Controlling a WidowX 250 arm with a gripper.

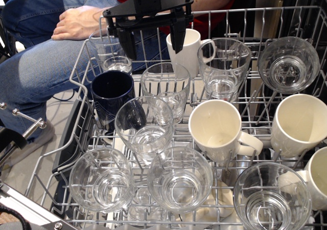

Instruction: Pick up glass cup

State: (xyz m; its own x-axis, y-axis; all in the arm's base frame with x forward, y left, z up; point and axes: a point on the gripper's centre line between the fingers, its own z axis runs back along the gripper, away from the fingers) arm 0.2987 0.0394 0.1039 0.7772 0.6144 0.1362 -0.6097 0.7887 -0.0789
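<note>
Several clear glasses stand in a wire dishwasher rack (82,61). A glass cup (165,87) with a wide rim and tapering walls stands upright in the second row, just below and in front of my gripper (152,42). My black gripper hangs over the rack's back row with its jaws open and empty, one finger (127,46) left of the cup and one (177,38) right of it, both above the rim. Similar tumblers stand nearer: one tilted (144,127) and two in the front row (101,180) (180,180).
A narrower tumbler (113,53) stands back left, a white mug (188,51) right behind the cup, a dark blue mug (111,94) to its left. More glasses (224,66) (288,64) (272,198) and white mugs (217,128) (301,125) fill the right. A seated person (46,51) is behind the rack.
</note>
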